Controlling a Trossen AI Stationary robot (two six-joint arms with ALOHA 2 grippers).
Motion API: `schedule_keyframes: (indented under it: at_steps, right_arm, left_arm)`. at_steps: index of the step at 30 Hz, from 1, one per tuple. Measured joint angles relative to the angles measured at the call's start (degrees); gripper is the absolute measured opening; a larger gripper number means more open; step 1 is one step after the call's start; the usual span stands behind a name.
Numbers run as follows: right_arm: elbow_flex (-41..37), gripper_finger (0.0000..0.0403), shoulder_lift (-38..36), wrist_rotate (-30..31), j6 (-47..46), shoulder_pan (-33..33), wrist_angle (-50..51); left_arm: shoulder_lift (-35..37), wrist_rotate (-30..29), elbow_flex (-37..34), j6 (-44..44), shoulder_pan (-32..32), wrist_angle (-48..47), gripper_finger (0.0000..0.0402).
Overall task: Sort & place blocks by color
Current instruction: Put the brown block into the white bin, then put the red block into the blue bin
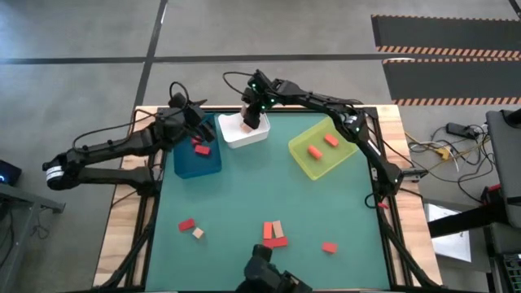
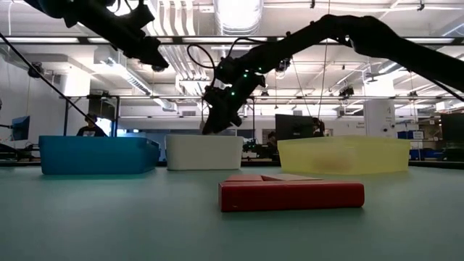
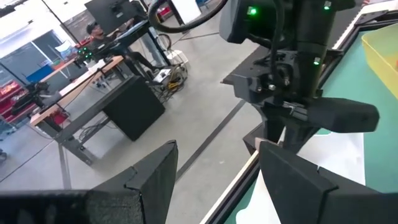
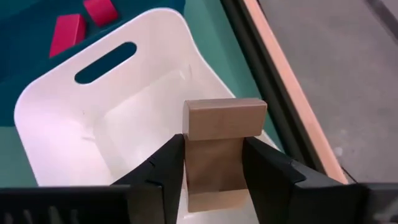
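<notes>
My right gripper (image 4: 214, 146) is shut on a pale tan block (image 4: 224, 119) over the white bin (image 1: 236, 136), and it also shows in the high view (image 1: 252, 116) and just above the bin's rim in the low view (image 2: 212, 125). My left gripper (image 3: 217, 162) is open and empty, up over the far end of the blue bin (image 1: 197, 159), which holds two red blocks (image 1: 201, 147). Two orange blocks (image 1: 322, 145) lie in the yellow-green bin (image 1: 303, 159). Several red, orange and tan blocks (image 1: 274, 233) lie on the mat near the front edge. My right gripper pinches the tan block's two opposite sides (image 4: 214, 167) between its two fingers (image 4: 168, 163). The fingers come from above, pointing down into the white bin. A wider part of the block (image 4: 225, 118) sticks out past the fingertips. The block hangs over the bin's inside (image 4: 124, 124).
Loose blocks lie at the front: a red (image 1: 186, 225) and a tan one (image 1: 198, 233) on the left, an orange-red one (image 1: 329, 247) on the right. A red bar (image 2: 290, 194) lies right before the low camera. The three bins stand along the far edge.
</notes>
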State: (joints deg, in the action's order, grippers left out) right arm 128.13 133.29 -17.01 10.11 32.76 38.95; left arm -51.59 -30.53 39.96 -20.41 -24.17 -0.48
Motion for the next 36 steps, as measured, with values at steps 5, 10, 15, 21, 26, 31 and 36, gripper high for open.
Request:
schedule_keyframes:
  at_steps: [5,10,15,21,26,31,36]
  right_arm:
    - [-0.1,0.0171,0.0,0.0,-0.1,-0.6,0.2]
    - [-0.1,0.02,0.0,-0.1,-1.3,-1.0,0.2]
    - [-0.2,0.021,-1.2,0.0,-2.4,-1.2,2.8]
    - [-0.2,0.0201,-4.4,-0.1,-1.1,-3.4,8.4]
    - [-1.1,0.019,-7.2,-0.1,0.8,-6.7,12.8]
    - [-3.9,0.0187,-9.9,-0.1,1.1,-11.1,14.1]
    - [-10.6,0.0185,-14.9,0.0,1.0,-16.0,13.0]
  left_arm:
    - [0.0,0.0,-0.1,0.4,0.0,0.0,0.021]
    - [0.0,0.0,-0.1,2.3,0.0,0.0,0.021]
    - [0.0,0.2,-0.3,8.0,0.3,-1.1,0.021]
    - [0.0,4.1,-2.5,17.2,1.9,-3.1,0.021]
    - [0.0,12.0,-5.1,25.5,4.0,-3.1,0.021]
    - [0.0,14.3,-7.0,32.0,8.2,-4.6,0.021]
    - [0.0,14.4,-6.6,38.4,12.7,-15.2,0.021]
